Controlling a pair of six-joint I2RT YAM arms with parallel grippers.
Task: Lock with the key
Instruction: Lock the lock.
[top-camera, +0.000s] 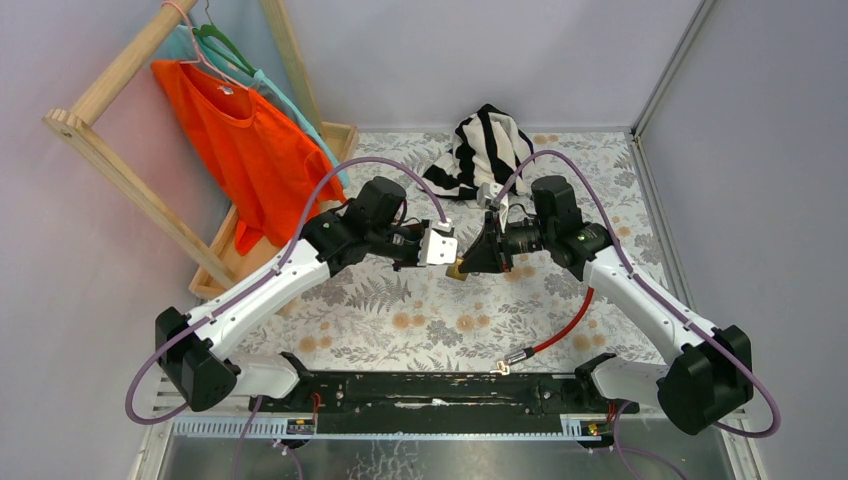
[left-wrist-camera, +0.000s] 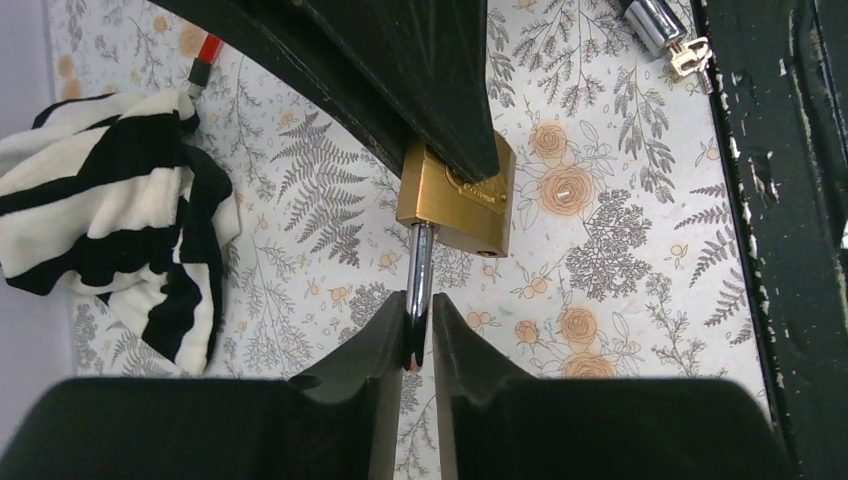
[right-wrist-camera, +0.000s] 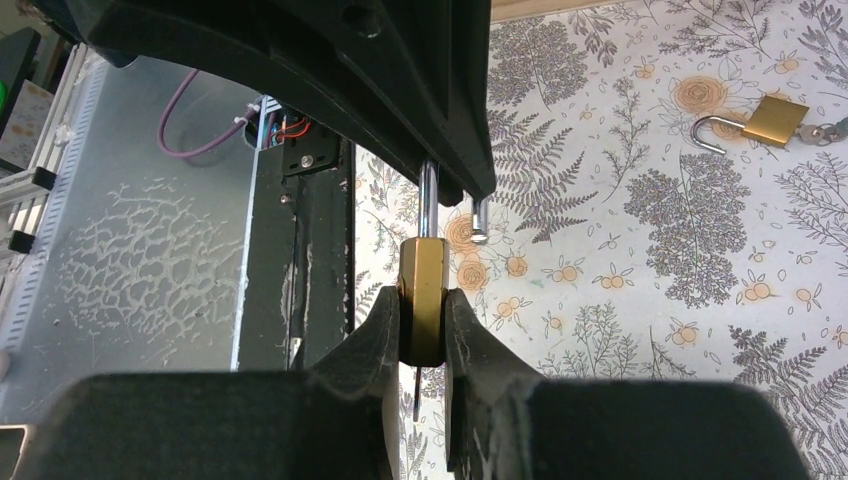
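Observation:
A brass padlock (top-camera: 458, 268) is held in the air between both grippers. My right gripper (right-wrist-camera: 424, 335) is shut on its brass body (right-wrist-camera: 423, 290). My left gripper (left-wrist-camera: 420, 335) is shut on its chrome shackle (left-wrist-camera: 420, 270). The shackle is open: its free end (right-wrist-camera: 481, 222) hangs outside the body. A thin dark strip (right-wrist-camera: 416, 395) shows under the body; I cannot tell what it is. A small key (left-wrist-camera: 690, 55) lies at the silver end of a red cable (top-camera: 560, 330) near the front rail.
A second brass padlock (right-wrist-camera: 775, 118) with open shackle and keys (right-wrist-camera: 825, 130) lies on the floral cloth. A striped black-and-white garment (top-camera: 485, 145) lies at the back. A wooden clothes rack (top-camera: 110, 150) with an orange shirt (top-camera: 245, 150) stands at the left.

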